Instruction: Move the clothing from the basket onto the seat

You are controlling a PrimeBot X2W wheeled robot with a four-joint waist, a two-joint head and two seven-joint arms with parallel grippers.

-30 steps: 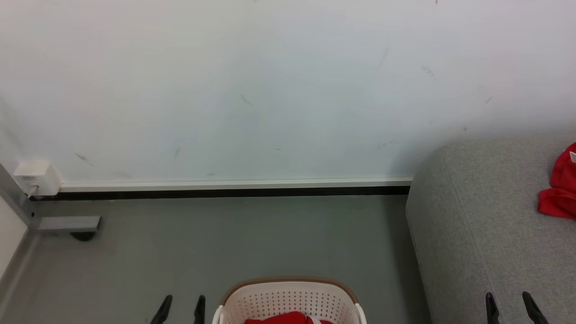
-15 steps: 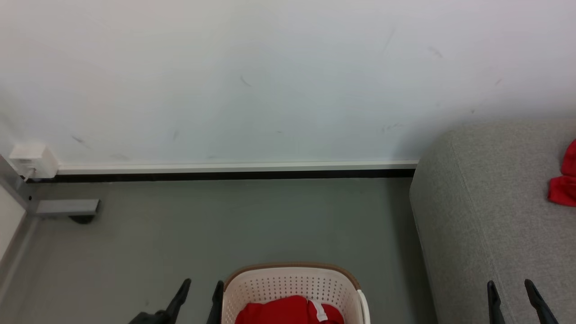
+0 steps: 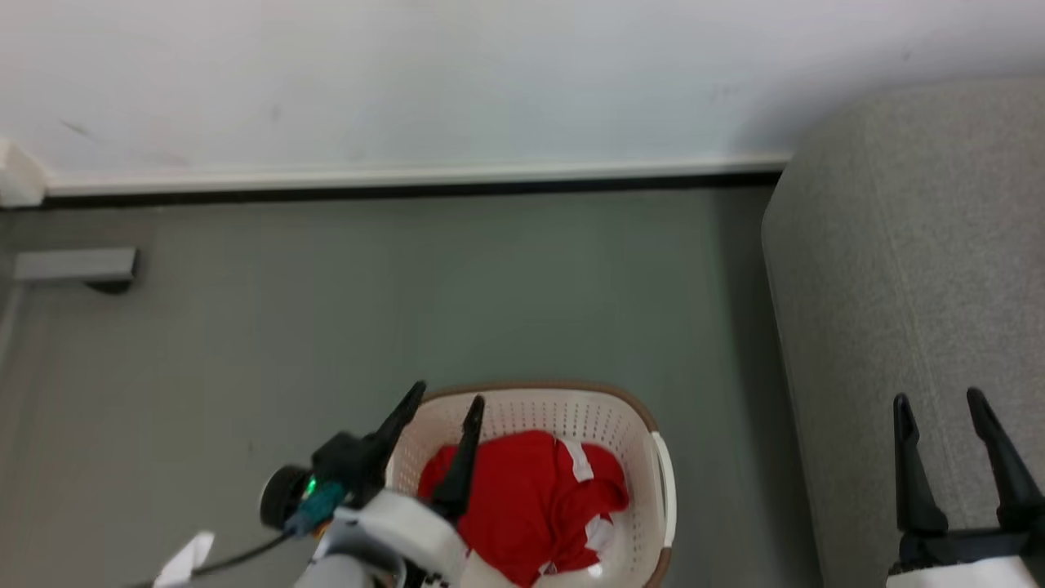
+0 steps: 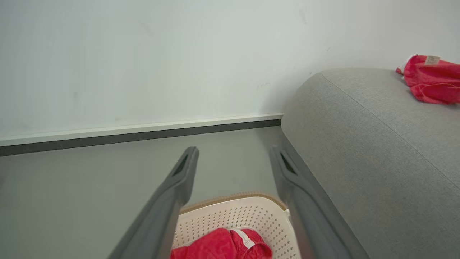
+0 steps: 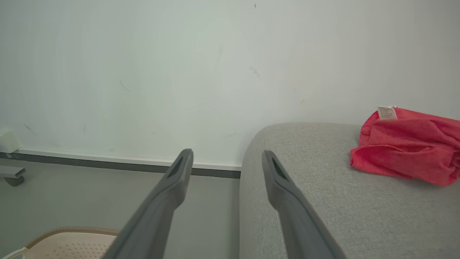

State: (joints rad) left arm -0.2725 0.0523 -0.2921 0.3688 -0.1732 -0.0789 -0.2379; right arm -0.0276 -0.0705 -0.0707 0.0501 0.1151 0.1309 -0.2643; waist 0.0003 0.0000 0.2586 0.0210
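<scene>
The cream-white basket [image 3: 645,425] with a brown rim stands on the floor at the bottom middle of the head view, and red clothing [image 3: 531,498] with white stripes lies crumpled inside it. My left gripper [image 3: 446,400] hangs open over the basket's left rim, empty. In the left wrist view the basket [image 4: 248,216] and clothing [image 4: 219,246] lie below the left gripper [image 4: 233,153]. The grey seat [image 3: 906,245] fills the right side. Above its front part, my right gripper [image 3: 939,400] is open and empty. A second red garment [image 5: 409,144] lies on the seat [image 5: 323,201].
A white wall with a pale skirting and dark strip [image 3: 408,184] runs behind the grey floor [image 3: 408,294]. A grey metal foot [image 3: 73,265] and a white box [image 3: 16,175] sit at the far left. A cable and a white tag [image 3: 184,559] hang by my left arm.
The head camera has tilted down, so more of the basket shows and the wall shrinks. My left gripper has lowered and moved right over the basket's left rim.
</scene>
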